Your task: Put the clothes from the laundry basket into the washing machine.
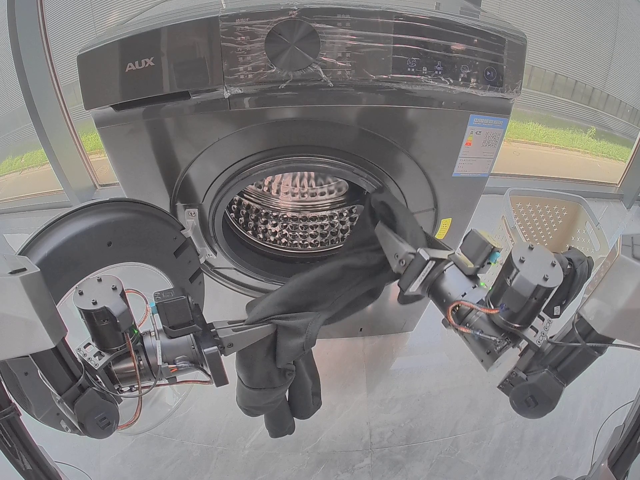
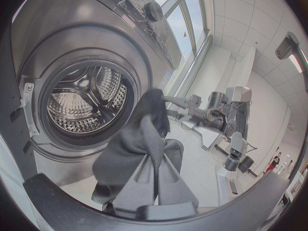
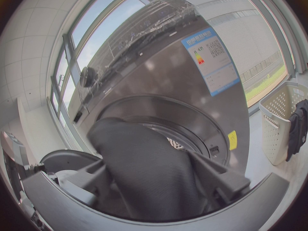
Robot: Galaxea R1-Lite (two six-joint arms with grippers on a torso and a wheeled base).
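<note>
Loading in hand: right pincer is opening, left pincer (image 1: 269,330) clamps the dark grey cloth garment (image 1: 333,281), hanging at the 5 o'clock rim of the grey front-loading washing machine's (image 1: 167,135) open steel drum (image 1: 293,218); next, probably push it inside, then release.

The round drum opening (image 1: 293,215) of the dark grey front-loading washing machine (image 1: 167,141) stands uncovered, with free passage through its upper and left parts. A dark grey cloth garment (image 1: 320,288) drapes over its lower right rim, stretched between the left end effector (image 1: 260,331) and right end effector (image 1: 390,238), only the left one clamped on it. The round grey door (image 1: 107,235) juts out on the left, beside the left arm. The pale perforated plastic laundry basket (image 1: 553,218) stands close behind the right arm. Under the hanging garment there is room down to the pale tiled floor (image 1: 413,421).
</note>
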